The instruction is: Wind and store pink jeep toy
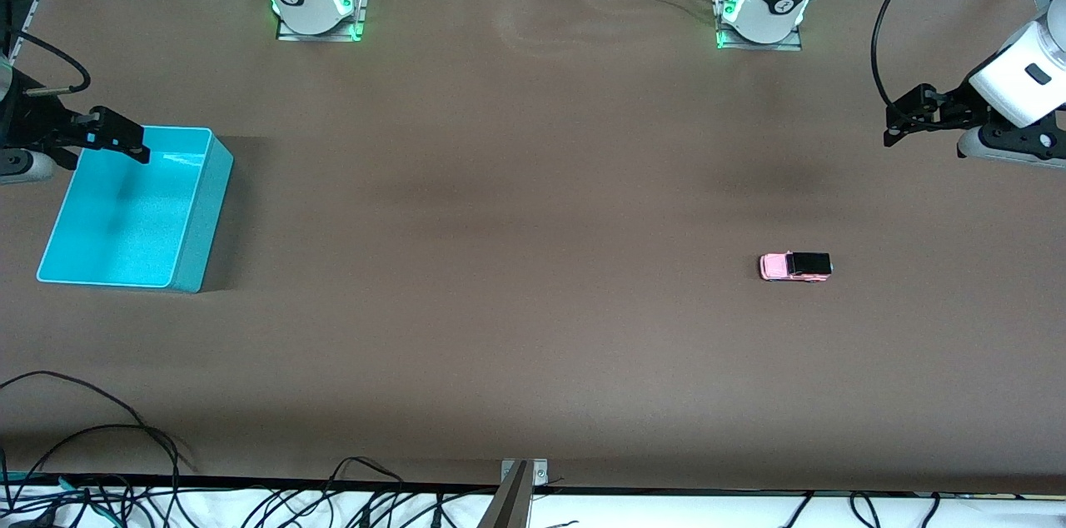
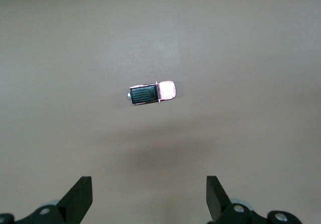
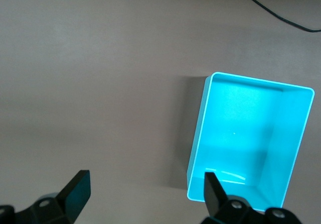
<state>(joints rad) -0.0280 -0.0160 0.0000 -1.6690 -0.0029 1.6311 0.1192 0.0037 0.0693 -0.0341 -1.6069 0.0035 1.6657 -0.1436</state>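
The pink jeep toy (image 1: pixel 795 266) sits on the brown table (image 1: pixel 516 261) toward the left arm's end, while the left gripper (image 2: pixel 149 199) above it and the right gripper (image 3: pixel 145 196) over the turquoise bin (image 1: pixel 196 211) both gape wide, holding nothing.

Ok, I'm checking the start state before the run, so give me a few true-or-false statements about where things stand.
1. The pink jeep toy lies inside the turquoise bin. False: it sits on the bare table, toward the left arm's end.
2. The left pincer is open and holds nothing. True.
3. The right pincer is shut on the jeep. False: it is open, over the bin's edge.
4. The bin holds nothing. True.
5. The jeep's roof is black. True.
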